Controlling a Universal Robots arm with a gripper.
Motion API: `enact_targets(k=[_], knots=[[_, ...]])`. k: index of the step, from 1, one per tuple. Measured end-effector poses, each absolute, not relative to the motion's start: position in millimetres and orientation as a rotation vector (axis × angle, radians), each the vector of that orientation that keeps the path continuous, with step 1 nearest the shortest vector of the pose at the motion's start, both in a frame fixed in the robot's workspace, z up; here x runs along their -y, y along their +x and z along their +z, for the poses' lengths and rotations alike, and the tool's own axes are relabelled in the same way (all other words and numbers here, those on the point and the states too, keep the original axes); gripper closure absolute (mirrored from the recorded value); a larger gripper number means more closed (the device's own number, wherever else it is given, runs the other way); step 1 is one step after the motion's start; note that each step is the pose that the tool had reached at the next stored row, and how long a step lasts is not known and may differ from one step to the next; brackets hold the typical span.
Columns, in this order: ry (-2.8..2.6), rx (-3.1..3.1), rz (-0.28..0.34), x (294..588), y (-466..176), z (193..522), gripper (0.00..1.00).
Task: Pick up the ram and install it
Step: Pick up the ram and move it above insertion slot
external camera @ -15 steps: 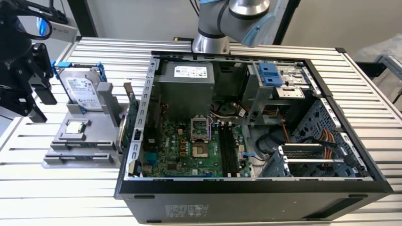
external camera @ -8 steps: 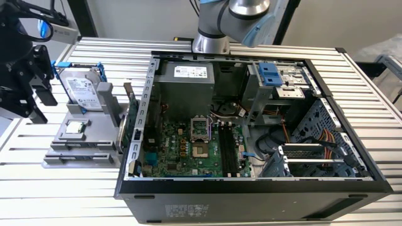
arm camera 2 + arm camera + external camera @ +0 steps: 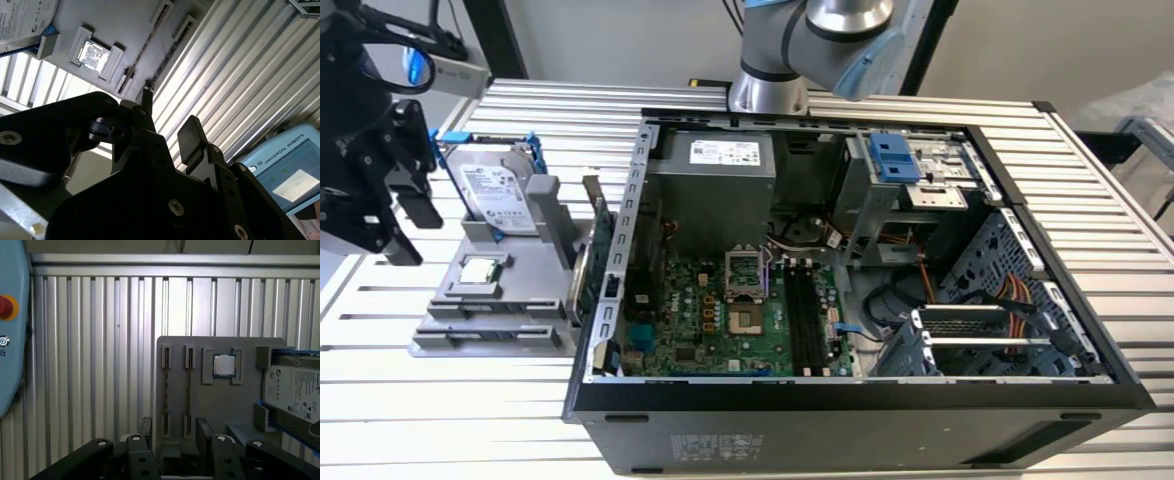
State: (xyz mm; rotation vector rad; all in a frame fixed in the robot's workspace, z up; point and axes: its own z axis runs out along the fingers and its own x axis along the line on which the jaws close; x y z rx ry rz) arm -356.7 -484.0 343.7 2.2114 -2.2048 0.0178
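Note:
The ram (image 3: 188, 390) stands on edge in a slot of the grey holder (image 3: 200, 405), with a second thin stick (image 3: 166, 390) in the slot beside it. In the exterior view the ram (image 3: 591, 230) is a thin dark stick in one of the two long slots at the holder's front. My gripper (image 3: 411, 225) hangs at the exterior view's far left, apart from the holder. Its black fingers (image 3: 145, 427) stand open with nothing between them, in line with the two sticks but short of them. The second wrist view also shows the gripper (image 3: 170, 117) open.
The holder also carries a hard drive (image 3: 494, 195) and a small square processor (image 3: 480, 268). To the exterior view's right of it lies the open computer case (image 3: 854, 390), with long black memory slots (image 3: 803, 320) on its motherboard. A blue pendant (image 3: 10, 330) lies on the ribbed table.

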Motion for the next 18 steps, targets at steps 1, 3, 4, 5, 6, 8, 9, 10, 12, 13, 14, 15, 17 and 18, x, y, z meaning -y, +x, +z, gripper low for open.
enact_targets(k=[1,3,4,5,6,8,9,10,12,13,14,15,17,18], knots=[[2.211,2.204,0.019,484.0,-356.7,343.3,0.00],[2.210,2.204,0.020,484.0,-356.7,342.4,0.00],[2.210,2.204,0.021,484.0,-356.7,342.0,0.00],[2.210,2.203,0.021,484.0,-356.7,341.6,0.00],[2.209,2.203,0.022,484.0,-356.7,341.3,0.00],[2.209,2.202,0.023,484.0,-356.7,340.5,0.00],[2.208,2.202,0.024,484.0,-356.7,340.0,0.00],[2.208,2.201,0.025,484.0,-356.7,339.6,0.00],[2.207,2.201,0.026,484.0,-356.7,338.7,0.00],[2.207,2.200,0.027,484.0,-356.7,338.2,0.00],[2.207,2.200,0.028,484.0,-356.7,337.7,0.00],[2.207,2.200,0.028,484.0,-356.7,337.1,0.00],[2.206,2.199,0.029,484.0,-356.7,336.0,0.00],[2.206,2.199,0.030,484.0,-356.7,335.3,0.00]])
